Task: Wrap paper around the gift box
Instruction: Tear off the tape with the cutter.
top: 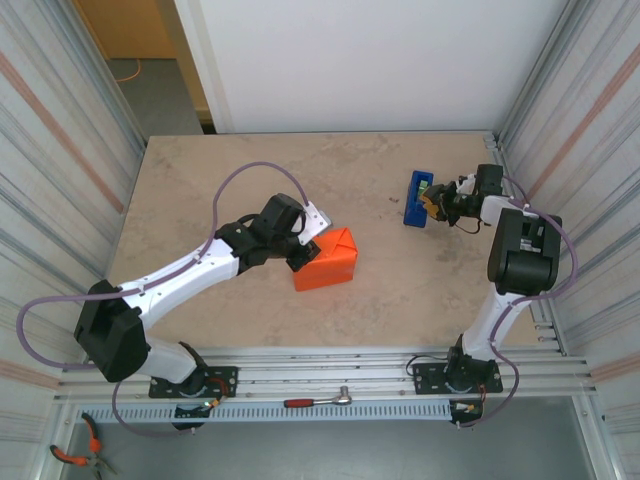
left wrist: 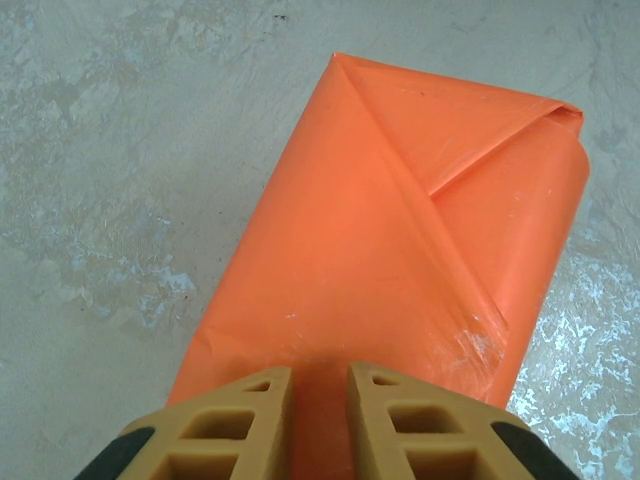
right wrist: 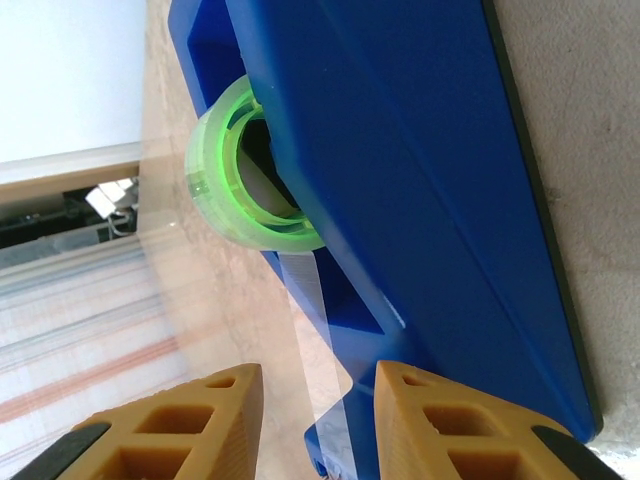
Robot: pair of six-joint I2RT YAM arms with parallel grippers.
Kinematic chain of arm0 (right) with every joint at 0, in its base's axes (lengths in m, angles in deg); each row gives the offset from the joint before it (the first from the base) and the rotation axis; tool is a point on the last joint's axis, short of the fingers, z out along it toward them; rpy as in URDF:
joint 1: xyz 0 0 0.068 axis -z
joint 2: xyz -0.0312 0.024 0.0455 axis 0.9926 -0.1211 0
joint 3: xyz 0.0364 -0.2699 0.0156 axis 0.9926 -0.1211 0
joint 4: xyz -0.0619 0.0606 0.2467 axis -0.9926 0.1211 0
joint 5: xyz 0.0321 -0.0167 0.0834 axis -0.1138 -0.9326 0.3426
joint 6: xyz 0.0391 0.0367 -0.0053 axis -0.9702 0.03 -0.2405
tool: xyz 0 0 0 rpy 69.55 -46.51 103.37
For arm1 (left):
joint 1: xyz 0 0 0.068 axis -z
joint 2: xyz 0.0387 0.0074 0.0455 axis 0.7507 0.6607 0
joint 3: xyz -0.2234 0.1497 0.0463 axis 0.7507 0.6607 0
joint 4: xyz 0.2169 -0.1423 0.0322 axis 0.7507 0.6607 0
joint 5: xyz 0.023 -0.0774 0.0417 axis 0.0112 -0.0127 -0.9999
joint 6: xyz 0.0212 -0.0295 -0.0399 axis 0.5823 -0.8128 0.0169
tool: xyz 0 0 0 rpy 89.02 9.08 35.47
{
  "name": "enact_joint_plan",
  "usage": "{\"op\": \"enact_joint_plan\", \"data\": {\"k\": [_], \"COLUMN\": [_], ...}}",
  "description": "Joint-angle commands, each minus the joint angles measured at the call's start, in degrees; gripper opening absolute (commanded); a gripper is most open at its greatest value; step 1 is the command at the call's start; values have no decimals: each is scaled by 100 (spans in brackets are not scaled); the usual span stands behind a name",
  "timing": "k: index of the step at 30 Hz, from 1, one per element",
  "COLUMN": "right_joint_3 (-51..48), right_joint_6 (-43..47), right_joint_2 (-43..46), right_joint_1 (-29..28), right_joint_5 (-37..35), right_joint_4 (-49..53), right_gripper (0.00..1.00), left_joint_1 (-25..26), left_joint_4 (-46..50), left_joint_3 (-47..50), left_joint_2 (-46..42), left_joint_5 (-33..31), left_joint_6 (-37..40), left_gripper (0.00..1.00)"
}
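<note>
The gift box lies mid-table, folded into the orange paper (top: 326, 259), so only the paper's surface shows. In the left wrist view a diagonal fold crosses the paper (left wrist: 400, 230), and a clear tape patch shines near its right edge. My left gripper (top: 303, 252) sits at the parcel's left end. Its fingertips (left wrist: 320, 370) stand close together with a strip of paper between them. My right gripper (top: 432, 203) is at the blue tape dispenser (top: 416, 197). Its jaws (right wrist: 318, 370) are apart around a loose clear tape strip (right wrist: 320, 300), without touching it.
The blue dispenser (right wrist: 420, 150) holds a green tape roll (right wrist: 245, 170) and stands near the right wall. Corrugated walls close in the beige marbled table (top: 200, 180) on both sides. A ratchet (top: 320, 400) and pliers (top: 75, 455) lie below the near edge.
</note>
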Motion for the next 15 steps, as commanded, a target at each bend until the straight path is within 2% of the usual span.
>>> {"op": "enact_joint_plan", "data": {"k": [1,9,15], "right_joint_3": [162,184,184], "right_joint_6": [144,118,84], "right_joint_2": [-135,-193,-183], "right_joint_1": [-28,-28,-9], "right_joint_5": [173,228,301], "right_joint_4": [40,36,6], "right_gripper": [31,17,2], "left_joint_1": [136,145,145], "left_joint_4": [452,463,460], "left_joint_3": [232,237,238], "left_joint_2": [159,158,157], "left_joint_5": [114,111,116], "left_joint_6": [130,122,120], "left_gripper": [22,21,21]}}
